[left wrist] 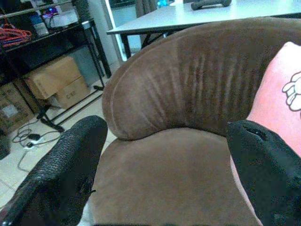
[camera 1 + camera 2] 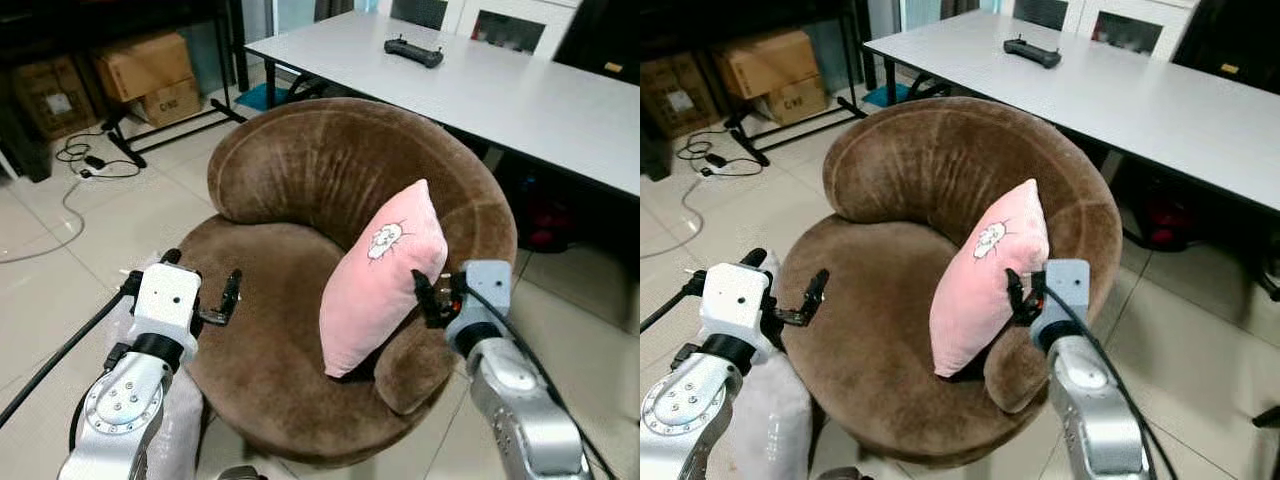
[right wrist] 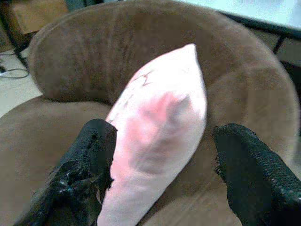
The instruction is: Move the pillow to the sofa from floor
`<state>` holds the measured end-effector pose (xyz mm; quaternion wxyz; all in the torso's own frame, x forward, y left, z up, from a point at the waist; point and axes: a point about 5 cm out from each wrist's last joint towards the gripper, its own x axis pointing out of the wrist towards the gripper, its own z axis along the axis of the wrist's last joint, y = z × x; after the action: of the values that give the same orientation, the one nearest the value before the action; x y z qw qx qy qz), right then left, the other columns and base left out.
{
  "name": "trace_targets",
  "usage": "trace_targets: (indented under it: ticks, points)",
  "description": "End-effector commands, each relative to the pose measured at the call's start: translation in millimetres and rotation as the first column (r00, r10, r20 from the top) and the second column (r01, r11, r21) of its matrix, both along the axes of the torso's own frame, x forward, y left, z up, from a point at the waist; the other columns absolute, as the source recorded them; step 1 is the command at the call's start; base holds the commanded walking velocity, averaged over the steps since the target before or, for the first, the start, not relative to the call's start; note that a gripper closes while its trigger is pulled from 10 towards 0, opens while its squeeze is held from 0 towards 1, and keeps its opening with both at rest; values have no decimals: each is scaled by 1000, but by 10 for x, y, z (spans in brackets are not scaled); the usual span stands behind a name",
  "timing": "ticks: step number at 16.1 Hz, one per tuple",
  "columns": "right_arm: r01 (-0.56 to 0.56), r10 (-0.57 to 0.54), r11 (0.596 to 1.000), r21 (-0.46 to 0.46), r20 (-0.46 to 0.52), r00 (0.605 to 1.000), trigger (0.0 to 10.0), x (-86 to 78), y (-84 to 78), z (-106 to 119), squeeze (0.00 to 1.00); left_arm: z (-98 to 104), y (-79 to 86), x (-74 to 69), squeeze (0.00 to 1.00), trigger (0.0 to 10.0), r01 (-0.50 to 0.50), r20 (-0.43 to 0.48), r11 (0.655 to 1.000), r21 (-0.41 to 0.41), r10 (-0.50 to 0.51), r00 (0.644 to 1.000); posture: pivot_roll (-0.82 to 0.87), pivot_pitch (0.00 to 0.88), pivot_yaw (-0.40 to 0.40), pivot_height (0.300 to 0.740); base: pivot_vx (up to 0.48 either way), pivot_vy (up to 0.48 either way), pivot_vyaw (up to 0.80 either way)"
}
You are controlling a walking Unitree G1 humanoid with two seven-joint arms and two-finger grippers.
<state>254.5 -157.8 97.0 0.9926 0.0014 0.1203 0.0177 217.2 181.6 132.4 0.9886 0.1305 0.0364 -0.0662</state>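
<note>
Pink pillow (image 2: 383, 281) stands tilted on the brown sofa (image 2: 300, 180), centre frame; right gripper (image 2: 432, 295) jaws spread just beside its right edge, left gripper (image 2: 222, 300) jaws open, well apart.

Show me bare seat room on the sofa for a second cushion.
The brown sofa seat is bare from its backrest to the left gripper. The right side is crowded: the pink pillow leans on the armrest with the right gripper alongside.
</note>
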Motion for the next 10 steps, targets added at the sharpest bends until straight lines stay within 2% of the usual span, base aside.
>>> trace_targets:
  ticks: [1, 2, 3, 4, 5, 7, 10]
  points:
    - [112, -112, 994, -8, 49, 993, 10000, 161, -127, 106, 0, 18, 62, -9, 0, 10000, -52, 14, 999, -2, 52, 999, 113, 0, -72, 740, 0, 0, 0]
    - [121, -121, 993, -3, 45, 992, 10000, 179, -122, 109, 0, 17, 70, -19, 0, 10000, -59, 12, 998, -4, 59, 998, 113, 0, -72, 740, 0, 0, 0]
    - [77, -78, 997, 24, 41, 996, 10000, 214, -56, 126, 0, 2, 71, -50, 0, 10000, -59, 3, 998, -2, 59, 998, 119, 0, -79, 740, 0, 0, 0]
    - [30, -33, 995, 95, 23, 999, 10000, 219, 22, 130, 0, -5, 72, -52, 0, 10000, -61, 1, 998, -3, 61, 998, 117, 0, -78, 740, 0, 0, 0]
    - [7, -9, 994, 114, 19, 1000, 10000, 216, 55, 134, 0, -10, 72, -47, 0, 10000, -61, 0, 998, -4, 61, 998, 118, 0, -77, 740, 0, 0, 0]
    - [-2, 1, 997, 73, 7, 1000, 10000, 199, 55, 97, 0, -10, 52, -21, 0, 10000, -45, 1, 999, 0, 45, 999, 110, 0, -70, 740, 0, 0, 0]
    - [-30, 30, 997, 73, 12, 999, 10000, 170, 79, 109, 0, -16, 19, -18, 0, 10000, -33, 0, 999, -7, 33, 999, 104, 0, -73, 740, -80, 0, 0]
